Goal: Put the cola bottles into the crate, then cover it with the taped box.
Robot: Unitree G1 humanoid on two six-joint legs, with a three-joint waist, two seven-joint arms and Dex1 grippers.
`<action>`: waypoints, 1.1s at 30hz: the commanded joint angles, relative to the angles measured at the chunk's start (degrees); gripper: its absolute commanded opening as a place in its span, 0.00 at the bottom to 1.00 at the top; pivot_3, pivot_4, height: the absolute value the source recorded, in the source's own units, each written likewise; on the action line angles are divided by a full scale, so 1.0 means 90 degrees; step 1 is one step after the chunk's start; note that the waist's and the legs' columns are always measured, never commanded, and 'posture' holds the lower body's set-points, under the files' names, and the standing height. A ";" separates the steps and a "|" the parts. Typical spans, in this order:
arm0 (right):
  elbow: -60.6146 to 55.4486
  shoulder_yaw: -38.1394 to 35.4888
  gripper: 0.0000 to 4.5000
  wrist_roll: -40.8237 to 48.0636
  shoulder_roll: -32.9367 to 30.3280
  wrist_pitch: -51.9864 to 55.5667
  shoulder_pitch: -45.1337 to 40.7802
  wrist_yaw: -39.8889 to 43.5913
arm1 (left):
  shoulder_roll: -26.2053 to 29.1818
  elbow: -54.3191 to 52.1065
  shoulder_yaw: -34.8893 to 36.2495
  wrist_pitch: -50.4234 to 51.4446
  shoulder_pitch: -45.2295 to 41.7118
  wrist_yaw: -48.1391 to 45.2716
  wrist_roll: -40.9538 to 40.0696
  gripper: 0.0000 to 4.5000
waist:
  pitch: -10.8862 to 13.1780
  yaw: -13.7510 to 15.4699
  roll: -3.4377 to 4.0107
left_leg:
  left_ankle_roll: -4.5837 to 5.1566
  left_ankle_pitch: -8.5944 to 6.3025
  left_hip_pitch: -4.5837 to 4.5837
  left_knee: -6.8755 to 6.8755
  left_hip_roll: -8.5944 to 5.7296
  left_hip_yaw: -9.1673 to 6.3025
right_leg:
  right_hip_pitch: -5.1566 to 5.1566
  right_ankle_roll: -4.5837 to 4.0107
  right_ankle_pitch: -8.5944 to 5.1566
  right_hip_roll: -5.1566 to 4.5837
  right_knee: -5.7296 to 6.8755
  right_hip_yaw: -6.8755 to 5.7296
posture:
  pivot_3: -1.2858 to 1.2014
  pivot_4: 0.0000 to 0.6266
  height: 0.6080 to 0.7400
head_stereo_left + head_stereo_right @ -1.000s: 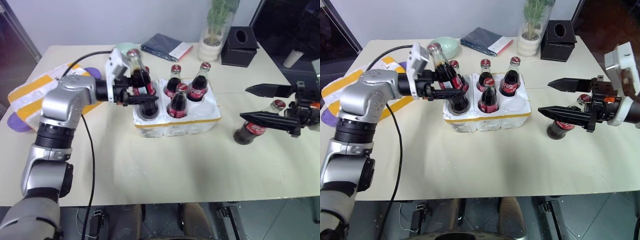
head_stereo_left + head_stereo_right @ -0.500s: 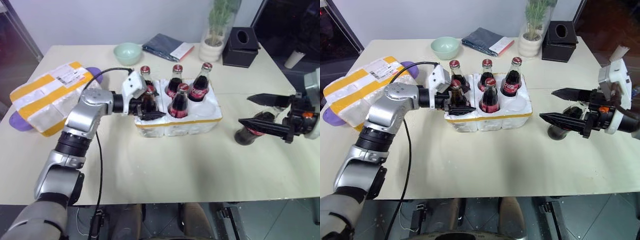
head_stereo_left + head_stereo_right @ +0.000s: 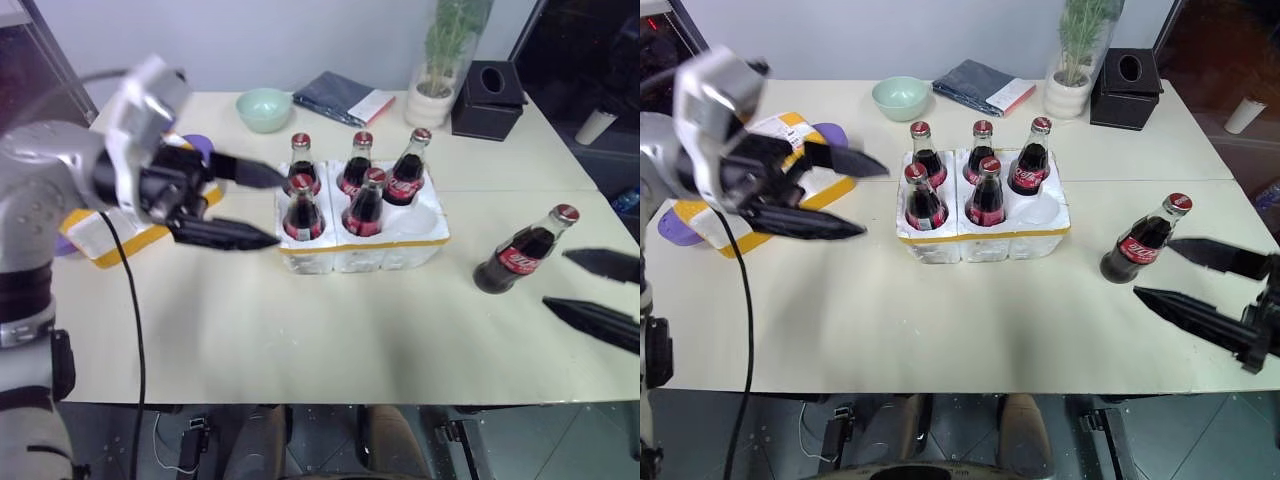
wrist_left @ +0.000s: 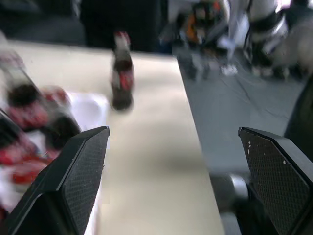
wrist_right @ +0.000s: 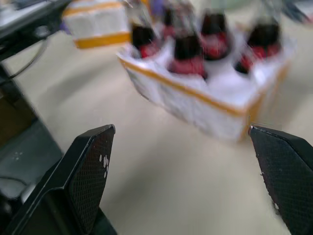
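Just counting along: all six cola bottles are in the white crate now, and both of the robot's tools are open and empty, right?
Not quite. Five cola bottles stand in the crate; the sixth bottle stands on the table, as the right eye view shows. The left tool and right tool are indeed open and empty.

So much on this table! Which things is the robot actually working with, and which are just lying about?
In the job: cola bottles, the stray bottle, crate, taped box.
Lying about: green bowl, notebook, potted plant, black tissue box.

crate [image 3: 985, 240]: matt foam (rough) | cola bottles [image 3: 1138, 244]: glossy glass
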 commanded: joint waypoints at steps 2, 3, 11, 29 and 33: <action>-0.0040 0.0813 1.00 -0.0983 0.0708 -0.0792 0.0119 -0.1061 | -0.0078 -0.0092 -0.0427 -0.0802 0.0179 -0.0041 0.0654 0.98 | 0.0002 -0.0007 0.0002 | 0.0000 0.0000 -0.0009 -0.0001 0.0000 0.0004 | -0.0015 -0.0003 0.0002 -0.0001 0.0001 0.0005 | 0.52 0.24 1.00; -0.0027 0.1042 1.00 -0.1232 0.0841 -0.1017 0.0178 -0.1138 | -0.0145 -0.0079 -0.0450 -0.0844 0.0182 -0.0008 0.0667 0.98 | 0.0003 -0.0007 0.0004 | 0.0000 0.0000 -0.0012 -0.0001 0.0002 0.0004 | -0.0018 -0.0004 0.0002 0.0000 0.0002 0.0005 | 0.52 0.24 1.00; 0.0907 0.2298 1.00 -0.2284 0.1250 -0.2189 -0.0517 -0.1893 | -0.0750 -0.0027 -0.0311 -0.0648 0.0029 0.0622 0.0551 0.98 | 0.0002 -0.0031 0.0007 | 0.0001 0.0001 -0.0018 -0.0005 0.0001 0.0005 | -0.0029 -0.0001 0.0002 0.0000 0.0005 0.0006 | 0.52 0.24 1.00; 0.3074 0.3991 1.00 -0.3015 0.1307 -0.3380 -0.2245 -0.1821 | -0.0829 -0.0132 -0.0239 -0.0584 0.0051 0.1030 0.0451 0.98 | 0.0004 -0.0138 0.0013 | 0.0001 0.0001 -0.0014 -0.0010 0.0000 0.0002 | -0.0030 0.0015 0.0009 0.0002 0.0011 0.0006 | 0.52 0.24 1.00; 0.3355 0.4149 1.00 -0.3038 0.1368 -0.3488 -0.2538 -0.1833 | -0.0835 -0.0062 -0.0244 -0.0621 0.0012 0.1042 0.0497 0.98 | 0.0004 -0.0127 0.0013 | 0.0001 0.0001 -0.0015 -0.0011 0.0000 0.0000 | -0.0030 0.0020 0.0011 0.0002 0.0012 0.0005 | 0.52 0.24 1.00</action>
